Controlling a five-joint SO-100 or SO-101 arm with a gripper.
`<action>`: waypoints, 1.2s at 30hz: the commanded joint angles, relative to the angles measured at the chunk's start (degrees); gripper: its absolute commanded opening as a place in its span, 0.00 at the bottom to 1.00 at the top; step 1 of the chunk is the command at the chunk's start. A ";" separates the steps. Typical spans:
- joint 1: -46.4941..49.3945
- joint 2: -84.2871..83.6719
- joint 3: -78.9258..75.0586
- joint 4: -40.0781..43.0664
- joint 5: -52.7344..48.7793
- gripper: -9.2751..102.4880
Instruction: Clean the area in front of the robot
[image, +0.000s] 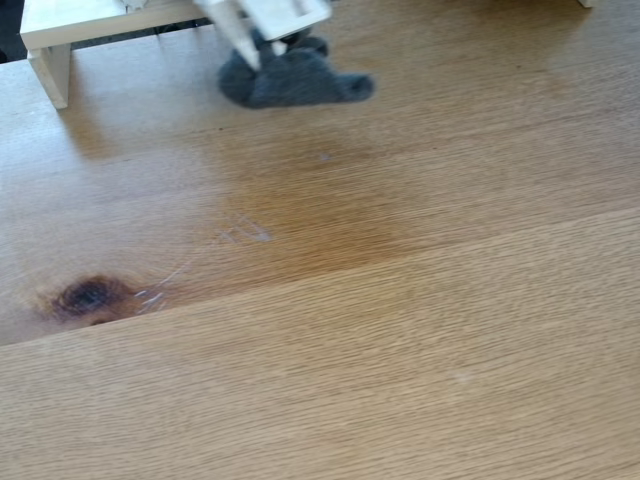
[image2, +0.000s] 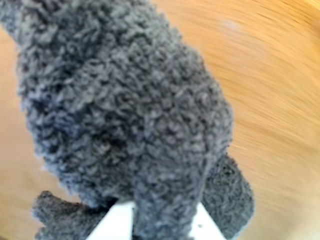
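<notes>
The white gripper (image: 268, 45) is clamped on a grey fleecy cloth (image: 293, 78) that hangs below it as a wiping pad; the wooden tabletop (image: 400, 330), smeared, lies beneath and ahead.

Worktop (image: 420, 330): honey-brown wood with fine, close grain running in long planks; a darker amber patch (image: 320, 215) near the middle; a dark brown, nearly black knot (image: 88, 296) at the left of the fixed view; faint whitish smears (image: 245, 233) beside both.

Cloth (image: 290, 78): dark charcoal grey, plain, with a curly looped pile that shows bluish in the wrist view (image2: 125, 110).

Gripper (image: 262, 45): white plastic, unpatterned.

Raised shelf (image: 60, 30): white to cream, plain.
</notes>
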 joint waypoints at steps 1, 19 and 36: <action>-11.34 -3.43 -0.88 -7.73 7.03 0.08; -9.76 -44.82 -0.79 -52.03 12.83 0.08; 17.75 -44.74 -1.85 -54.32 2.46 0.08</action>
